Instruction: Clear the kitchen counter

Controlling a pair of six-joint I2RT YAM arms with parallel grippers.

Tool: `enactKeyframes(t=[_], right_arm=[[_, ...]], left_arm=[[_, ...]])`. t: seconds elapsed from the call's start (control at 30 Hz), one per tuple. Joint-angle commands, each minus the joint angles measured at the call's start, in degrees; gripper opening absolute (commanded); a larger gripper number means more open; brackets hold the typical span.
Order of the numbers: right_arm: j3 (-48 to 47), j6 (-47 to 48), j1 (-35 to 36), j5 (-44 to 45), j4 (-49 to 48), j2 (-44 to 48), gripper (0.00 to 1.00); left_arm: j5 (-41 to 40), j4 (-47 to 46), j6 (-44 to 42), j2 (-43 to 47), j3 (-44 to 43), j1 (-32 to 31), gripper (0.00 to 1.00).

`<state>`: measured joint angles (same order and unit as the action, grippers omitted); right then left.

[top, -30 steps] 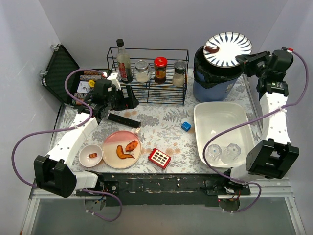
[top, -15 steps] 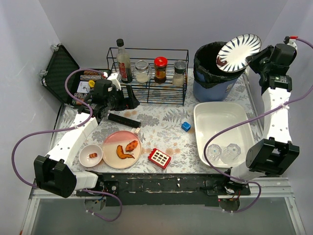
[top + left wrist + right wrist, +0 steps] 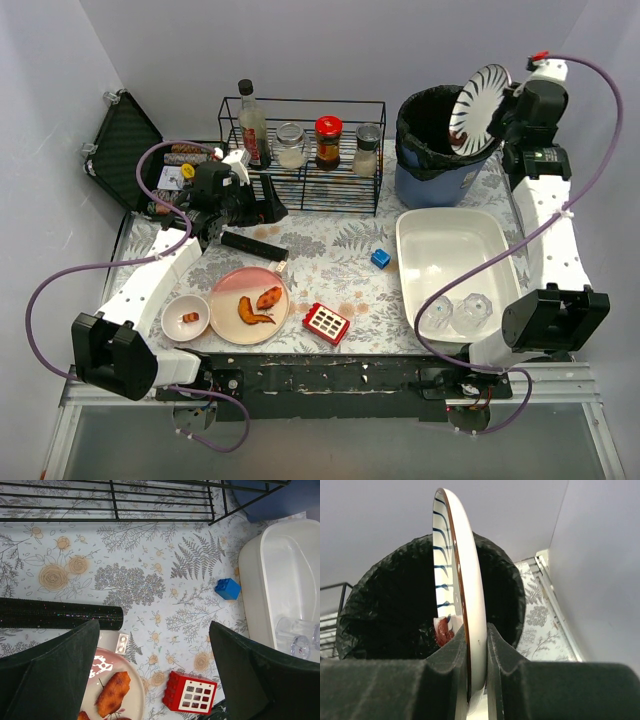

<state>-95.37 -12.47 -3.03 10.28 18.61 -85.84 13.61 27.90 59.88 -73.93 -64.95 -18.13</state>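
Note:
My right gripper (image 3: 503, 108) is shut on the rim of a white plate with blue stripes (image 3: 478, 102), held almost on edge over the black-lined bin (image 3: 432, 125). In the right wrist view the plate (image 3: 462, 605) stands between my pads, and a reddish scrap (image 3: 441, 632) clings to its striped face above the bin's black liner (image 3: 385, 610). My left gripper (image 3: 262, 208) is open and empty above the fern-patterned kitchen counter (image 3: 335, 245). Its view shows a pink plate with fried pieces (image 3: 112, 692), a red block (image 3: 191, 694) and a blue block (image 3: 228, 588).
A white tub (image 3: 450, 260) with two glasses (image 3: 455, 312) stands at the right. A black wire rack (image 3: 305, 150) holds a bottle and jars at the back. A small white bowl (image 3: 186, 318), a black bar (image 3: 254, 245) and an open black case (image 3: 125, 150) are at the left.
My right gripper has tipped the striped plate from lying flat over the bin to standing nearly on edge. The left arm has not moved.

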Motion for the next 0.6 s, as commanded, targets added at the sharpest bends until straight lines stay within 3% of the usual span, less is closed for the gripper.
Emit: enactKeyframes(t=[0.0, 0.37, 0.57], right_arm=[[-1.8, 15.3, 6.8, 9.5, -18.1, 2.9, 0.01], [-1.0, 21.4, 10.1, 14.2, -24.7, 3.0, 0.01], [0.0, 17.3, 10.1, 16.2, -24.8, 5.8, 0.01]], left_arm=[[1.0, -0.8, 0.2, 0.5, 0.4, -0.2, 0.92], [0.3, -0.8, 0.2, 1.2, 1.5, -0.1, 0.93], [0.4, -1.0, 0.2, 1.2, 1.5, -0.2, 0.93]])
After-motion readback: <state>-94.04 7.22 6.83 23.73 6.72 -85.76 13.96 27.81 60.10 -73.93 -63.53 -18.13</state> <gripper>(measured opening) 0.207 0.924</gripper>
